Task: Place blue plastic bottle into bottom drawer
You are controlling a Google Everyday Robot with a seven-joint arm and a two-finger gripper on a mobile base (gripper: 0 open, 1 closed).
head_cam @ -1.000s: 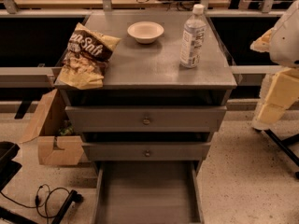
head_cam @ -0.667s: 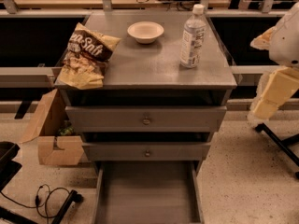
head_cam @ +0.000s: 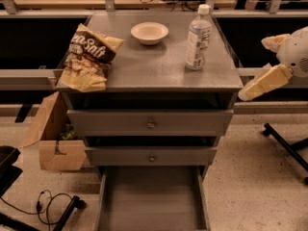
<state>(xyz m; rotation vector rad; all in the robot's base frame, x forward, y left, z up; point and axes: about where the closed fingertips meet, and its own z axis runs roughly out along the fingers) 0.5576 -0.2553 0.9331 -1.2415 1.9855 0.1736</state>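
Left of the grey cabinet (head_cam: 144, 73), on the floor: I see a cardboard box (head_cam: 53, 138) open at the top, touching the cabinet's left side, with something green inside that I cannot make out.
Cable: a thin black cable (head_cam: 48, 202) loops on the floor in front of the box, further from the cabinet.
Chip bag: a crumpled brown and yellow chip bag (head_cam: 89, 57) lies on the cabinet top at its left edge, one corner hanging past the front.
Bowl: a shallow cream bowl (head_cam: 149, 32) sits upright near the back middle of the cabinet top, apart from the bag.
Upper drawers: the top drawer (head_cam: 151, 123) and the middle drawer (head_cam: 152, 157) are both pushed in, each with a small round knob.
Bottom drawer: the bottom drawer (head_cam: 151, 201) is pulled out towards me at the cabinet's foot, and I can look down onto its plain grey floor.
Blue plastic bottle: the blue plastic bottle (head_cam: 198, 37) stands upright on the right half of the cabinet top, white cap on, right of the bowl and not touching it.
Gripper: my gripper (head_cam: 253, 69) hangs in the air just off the cabinet's right front corner, a little higher than the top; its cream fingers (head_cam: 264, 82) are spread apart and hold nothing, well clear of the bottle.
Right of the cabinet: a black leg (head_cam: 288, 147) of some stand lies on the speckled floor.
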